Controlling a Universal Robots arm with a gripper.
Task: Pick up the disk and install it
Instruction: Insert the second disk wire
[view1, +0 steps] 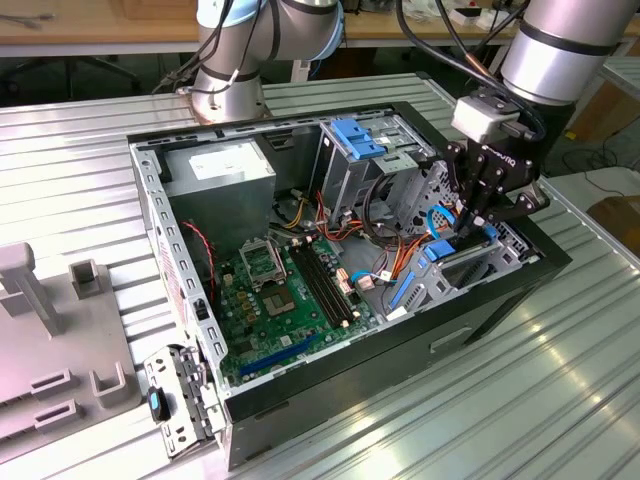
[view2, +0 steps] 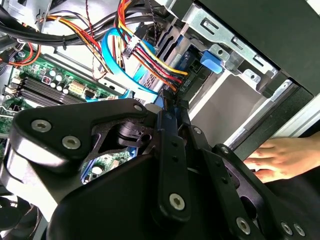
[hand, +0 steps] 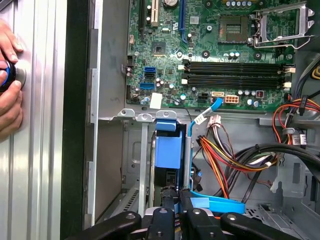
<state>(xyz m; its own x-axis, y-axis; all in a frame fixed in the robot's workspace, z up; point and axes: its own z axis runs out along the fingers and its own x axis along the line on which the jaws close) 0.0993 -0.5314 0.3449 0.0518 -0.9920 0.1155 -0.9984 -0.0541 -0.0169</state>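
The disk (view1: 455, 262), a dark body between bright blue rails, stands on edge in the drive bay at the case's front corner, on the exterior view's right. In the first wrist view the disk (hand: 167, 145) sits in a narrow metal slot, its blue end towards the motherboard. My gripper (view1: 468, 222) reaches down into the case from above and is shut on the disk's near edge. Its black fingers (hand: 163, 216) press close on either side of that edge. In the second wrist view the gripper (view2: 167, 107) hides most of the disk.
The open computer case (view1: 180, 290) holds a motherboard (view1: 285, 290), a power supply (view1: 220, 165), a tall cage with a blue latch (view1: 355, 135), and bundled wires (hand: 235, 155) beside the bay. A person's hand (hand: 7, 75) rests on the table outside the case. A grey fixture (view1: 60, 340) lies at the exterior view's left.
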